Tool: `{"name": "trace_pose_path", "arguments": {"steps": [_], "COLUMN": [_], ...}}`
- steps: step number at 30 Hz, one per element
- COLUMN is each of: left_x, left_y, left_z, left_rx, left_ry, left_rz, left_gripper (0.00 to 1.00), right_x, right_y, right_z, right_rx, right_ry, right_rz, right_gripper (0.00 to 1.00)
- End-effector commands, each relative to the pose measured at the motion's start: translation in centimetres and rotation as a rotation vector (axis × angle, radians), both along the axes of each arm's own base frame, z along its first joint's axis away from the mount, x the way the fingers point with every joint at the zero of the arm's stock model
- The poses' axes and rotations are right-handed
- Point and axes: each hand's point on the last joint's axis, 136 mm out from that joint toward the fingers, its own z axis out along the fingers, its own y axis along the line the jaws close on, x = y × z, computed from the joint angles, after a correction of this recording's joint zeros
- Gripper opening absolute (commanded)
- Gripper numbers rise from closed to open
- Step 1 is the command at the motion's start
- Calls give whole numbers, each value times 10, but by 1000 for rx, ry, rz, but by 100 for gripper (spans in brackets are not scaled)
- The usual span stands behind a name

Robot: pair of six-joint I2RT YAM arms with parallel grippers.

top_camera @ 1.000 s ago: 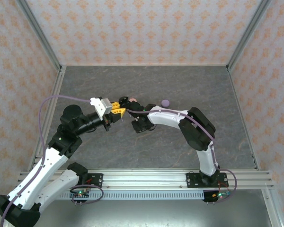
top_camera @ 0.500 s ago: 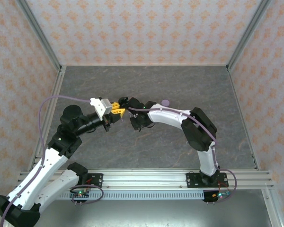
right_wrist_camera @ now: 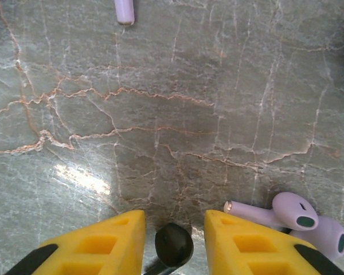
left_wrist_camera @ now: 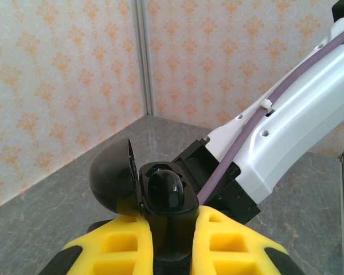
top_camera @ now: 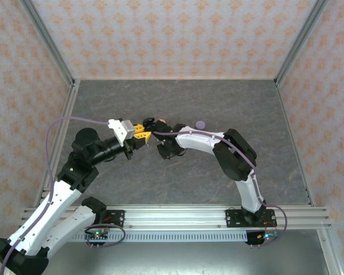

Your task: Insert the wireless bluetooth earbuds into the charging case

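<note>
Pinching a black charging case (left_wrist_camera: 163, 195) between its yellow fingers, the left claw (left_wrist_camera: 173, 216) holds it with the lid (left_wrist_camera: 112, 180) swung open to the left and the glossy black interior facing the wrist camera. Just behind the case stands the white forearm of the right arm (left_wrist_camera: 309, 114), with a purple cable (left_wrist_camera: 241, 140) running along it. Seen from above, the two arms meet nose to nose near the middle of the bench (right_wrist_camera: 160, 103), the case at the left claw's tip. The right claw (right_wrist_camera: 174, 219) points down at the grey marbled surface. Its yellow fingers are narrowly apart with a black earbud (right_wrist_camera: 174, 245) between them. Slim gaps show on either side of the bud's head, and whether the pads grip it lower down cannot be told. To the right of that claw, two lilac earbuds (right_wrist_camera: 295, 212) lie on the bench, touching each other. Another lilac piece (right_wrist_camera: 124, 10) lies farther off, cut by the frame's upper edge. A small round lilac object (top_camera: 200, 124) sits on the bench beside the right arm.
</note>
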Motion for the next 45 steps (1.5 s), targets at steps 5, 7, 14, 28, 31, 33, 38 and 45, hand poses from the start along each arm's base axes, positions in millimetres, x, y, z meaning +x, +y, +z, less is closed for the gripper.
{"name": "trace_pose_path", "arguments": {"steps": [5,7,14,28,31,33,38,45], "left_x": [-3,-3,-2,0,6,11,18,19], "left_y": [3,3,3,-4,-11,-14,-24,-38], "left_z": [15,16,16,20,16,12,11,7], "left_rx": [-7,-7,-7,-79,-121,-134,-159,-171], "left_ry": [-45,-45,-45,-30,2,25,60,97], "left_rz": [14,15,16,-13,-41,-49,-86,-134], "left_gripper": [0,0,0,0,0,0,0,0], "right_x": [-7,-9,-14,8,12,13,8,-16], "right_y": [-9,-10,-14,-25,-37,-46,-66,-77], "right_z": [-10,-11,-12,76,115,141,214,309], "right_rx": [-55,-60,-64,127,187,224,338,514], "right_ry": [32,39,54,-171,-264,-335,-558,-856], "right_rz": [12,15,18,29,49,64,113,235], "right_gripper": [29,27,24,21,21,21,21,21]}}
